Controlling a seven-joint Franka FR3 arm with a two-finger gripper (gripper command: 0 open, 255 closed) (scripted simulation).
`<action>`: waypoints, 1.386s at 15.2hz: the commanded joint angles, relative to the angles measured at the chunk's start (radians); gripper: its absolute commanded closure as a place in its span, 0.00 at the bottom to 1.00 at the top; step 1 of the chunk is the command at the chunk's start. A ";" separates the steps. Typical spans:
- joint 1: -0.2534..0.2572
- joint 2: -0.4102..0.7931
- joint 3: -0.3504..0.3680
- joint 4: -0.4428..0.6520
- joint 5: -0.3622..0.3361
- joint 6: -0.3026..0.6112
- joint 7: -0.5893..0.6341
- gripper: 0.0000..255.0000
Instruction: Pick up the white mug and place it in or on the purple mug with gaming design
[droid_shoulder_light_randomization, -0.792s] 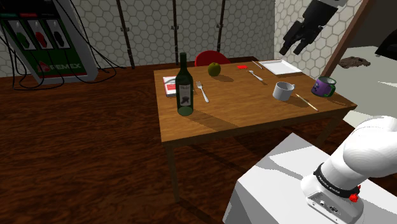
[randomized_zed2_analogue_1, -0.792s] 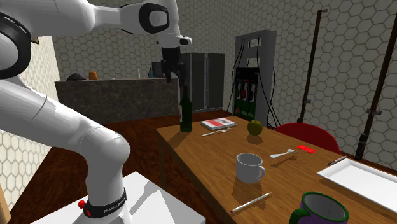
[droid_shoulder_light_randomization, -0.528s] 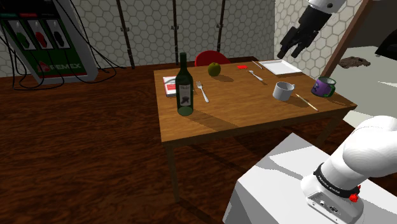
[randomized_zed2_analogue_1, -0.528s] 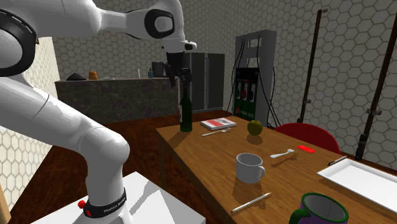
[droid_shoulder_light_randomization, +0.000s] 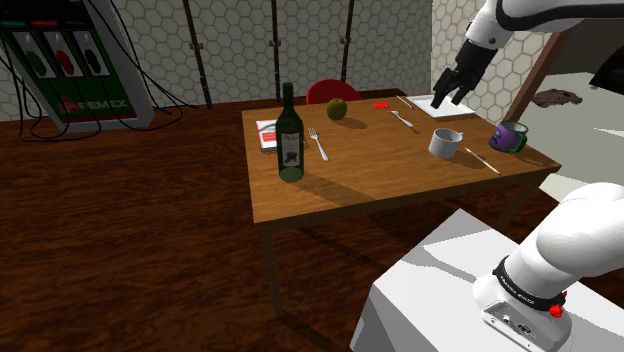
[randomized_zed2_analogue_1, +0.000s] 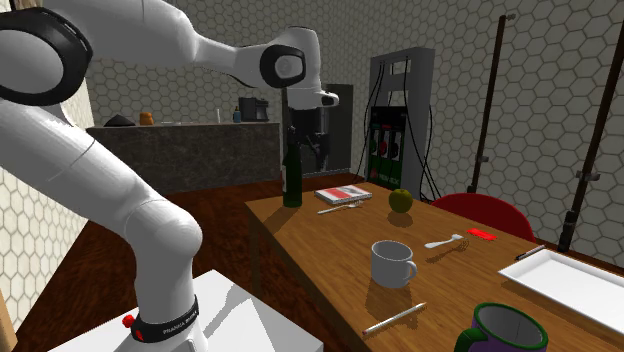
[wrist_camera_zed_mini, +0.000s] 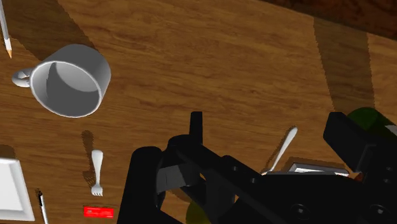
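Observation:
The white mug (droid_shoulder_light_randomization: 445, 142) stands upright on the wooden table (droid_shoulder_light_randomization: 360, 175), handle toward the purple mug (droid_shoulder_light_randomization: 511, 136) with a green rim at the table's corner. In the second exterior view the white mug (randomized_zed2_analogue_1: 392, 262) sits mid-table and the purple mug (randomized_zed2_analogue_1: 505, 330) is at the bottom edge. My gripper (droid_shoulder_light_randomization: 449, 93) hangs open in the air above the table, well above the white mug and holding nothing. In the wrist view the white mug (wrist_camera_zed_mini: 70, 89) lies off to one side of my black fingers (wrist_camera_zed_mini: 145, 184), not between them.
A dark wine bottle (droid_shoulder_light_randomization: 290, 135), a book (droid_shoulder_light_randomization: 268, 133), a fork (droid_shoulder_light_randomization: 318, 145), a green apple (droid_shoulder_light_randomization: 337, 109), a white plate (droid_shoulder_light_randomization: 440, 104), a small red item (droid_shoulder_light_randomization: 380, 104) and a pen (droid_shoulder_light_randomization: 480, 160) share the table. A red chair (droid_shoulder_light_randomization: 330, 90) stands behind it.
The gripper has come down and toward the shoulder view's left, closer to the table. In the second exterior view it moved right. Mugs and other objects have not moved.

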 joint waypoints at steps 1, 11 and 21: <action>-0.009 0.045 -0.022 -0.012 -0.017 0.042 -0.024 0.00; -0.050 0.322 -0.144 0.019 -0.075 0.221 -0.153 0.00; -0.086 0.623 -0.235 0.120 -0.053 0.363 -0.281 0.00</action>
